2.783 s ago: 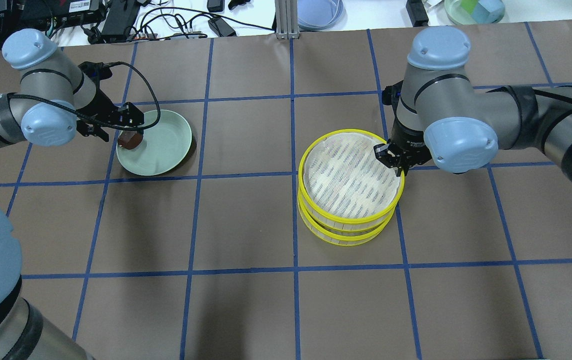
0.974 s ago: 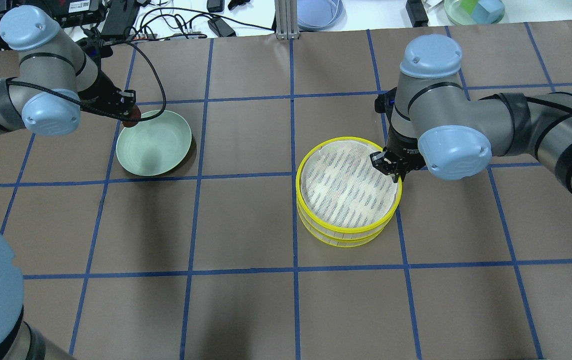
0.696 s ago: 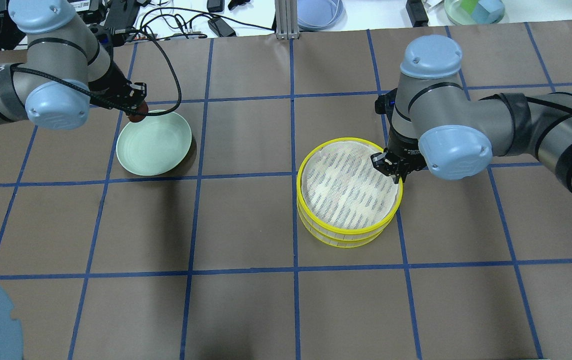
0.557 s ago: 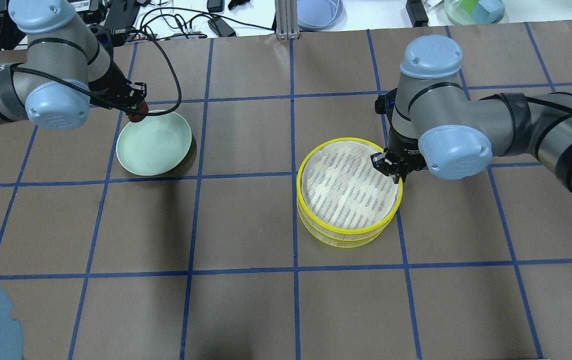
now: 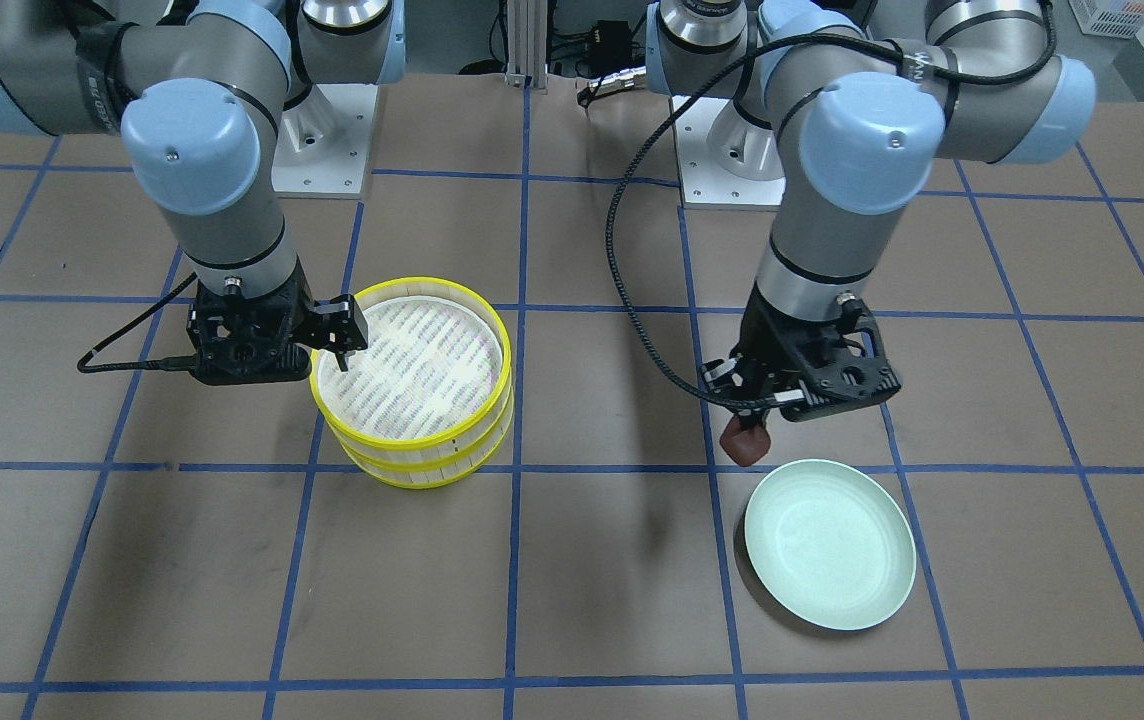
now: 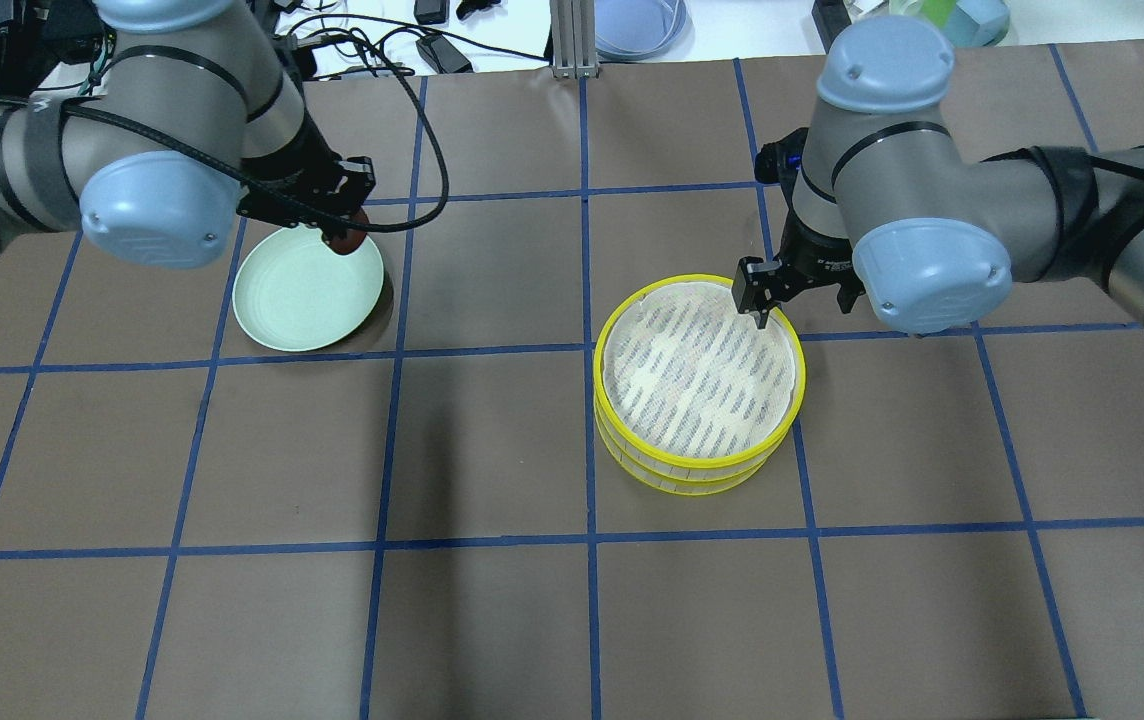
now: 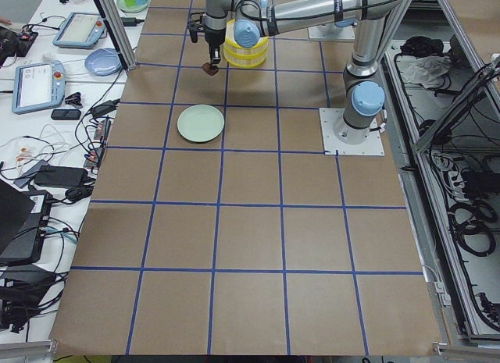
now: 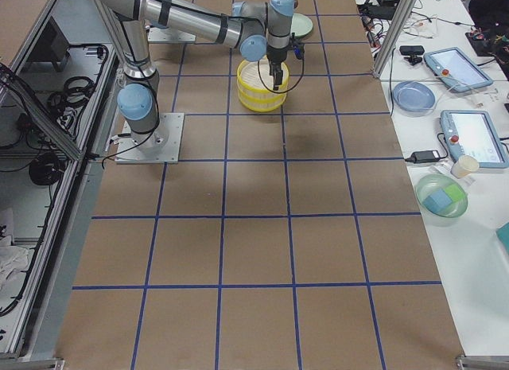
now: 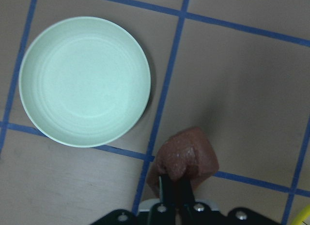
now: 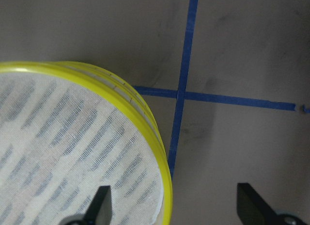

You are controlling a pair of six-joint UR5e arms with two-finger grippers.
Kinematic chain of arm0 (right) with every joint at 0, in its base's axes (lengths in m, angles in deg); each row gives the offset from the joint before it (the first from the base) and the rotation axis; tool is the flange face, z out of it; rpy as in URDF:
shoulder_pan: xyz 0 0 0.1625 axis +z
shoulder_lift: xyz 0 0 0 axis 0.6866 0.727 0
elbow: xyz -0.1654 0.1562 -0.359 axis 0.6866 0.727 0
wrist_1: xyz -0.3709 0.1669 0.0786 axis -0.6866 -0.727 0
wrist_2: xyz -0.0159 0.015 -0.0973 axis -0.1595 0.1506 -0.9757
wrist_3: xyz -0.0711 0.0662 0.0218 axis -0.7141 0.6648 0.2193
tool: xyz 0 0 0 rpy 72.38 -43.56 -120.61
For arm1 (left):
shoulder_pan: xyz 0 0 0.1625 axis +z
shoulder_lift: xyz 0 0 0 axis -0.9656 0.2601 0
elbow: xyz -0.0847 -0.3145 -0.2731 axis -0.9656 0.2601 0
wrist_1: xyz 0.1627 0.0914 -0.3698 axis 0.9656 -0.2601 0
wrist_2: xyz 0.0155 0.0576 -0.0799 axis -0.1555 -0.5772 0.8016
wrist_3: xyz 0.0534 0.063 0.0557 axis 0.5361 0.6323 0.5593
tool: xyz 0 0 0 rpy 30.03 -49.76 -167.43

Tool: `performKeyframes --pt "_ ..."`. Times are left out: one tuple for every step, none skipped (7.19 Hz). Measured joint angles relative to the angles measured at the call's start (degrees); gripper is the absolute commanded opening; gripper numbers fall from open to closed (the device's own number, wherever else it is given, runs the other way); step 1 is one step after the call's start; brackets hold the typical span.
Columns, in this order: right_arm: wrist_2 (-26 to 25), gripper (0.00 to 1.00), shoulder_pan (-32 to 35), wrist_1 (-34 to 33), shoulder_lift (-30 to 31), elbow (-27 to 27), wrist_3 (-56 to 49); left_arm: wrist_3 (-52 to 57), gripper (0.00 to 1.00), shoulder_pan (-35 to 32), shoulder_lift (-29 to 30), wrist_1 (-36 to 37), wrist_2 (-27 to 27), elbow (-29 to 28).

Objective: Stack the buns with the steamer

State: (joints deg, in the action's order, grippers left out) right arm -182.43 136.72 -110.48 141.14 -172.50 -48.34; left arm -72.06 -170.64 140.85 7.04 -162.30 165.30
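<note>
Two yellow-rimmed steamer tiers [image 6: 697,372] stand stacked right of the table's middle, and the top tier's striped floor is bare [image 5: 412,365]. My left gripper [image 6: 342,232] is shut on the dark reddish-brown bun [image 6: 346,242], held in the air over the far right edge of the pale green plate [image 6: 304,292]. The left wrist view shows the bun [image 9: 188,156] between the fingers. My right gripper [image 6: 759,303] is open and empty above the top tier's far right rim [image 10: 162,159], one finger inside it and one outside. The cream bun is out of sight.
The green plate [image 5: 829,555] holds nothing. Cables, boxes and dishes [image 6: 637,25] lie beyond the table's far edge. Both arm bases [image 5: 322,150] stand at the robot's side of the table. Blue tape lines grid the brown tabletop.
My left gripper has carried the brown bun to the right along the plate's far edge. My right gripper has come off the top tier's right rim, moved towards its far side, and now stands open.
</note>
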Motion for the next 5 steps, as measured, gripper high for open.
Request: performKeyframes --pt "0.37 1.00 -0.01 2.44 2.60 2.43 0.19 -5.08 0.01 -4.02 -0.06 0.09 0.34 -0.05" --pt "0.57 1.00 -0.01 7.08 4.77 6.14 0.34 -10.85 0.01 -8.38 0.02 0.58 1.28 -0.35" --pt "0.63 1.00 -0.02 12.68 6.04 10.91 0.44 -16.22 0.01 -12.63 0.32 1.26 1.94 -0.80" --pt "0.80 1.00 -0.02 16.94 6.34 15.54 0.52 -21.45 0.02 -16.65 0.94 1.96 2.16 -1.06" --pt "0.99 1.00 -0.03 19.02 6.13 18.38 0.68 -25.86 0.09 -19.78 1.81 2.76 2.17 -1.08"
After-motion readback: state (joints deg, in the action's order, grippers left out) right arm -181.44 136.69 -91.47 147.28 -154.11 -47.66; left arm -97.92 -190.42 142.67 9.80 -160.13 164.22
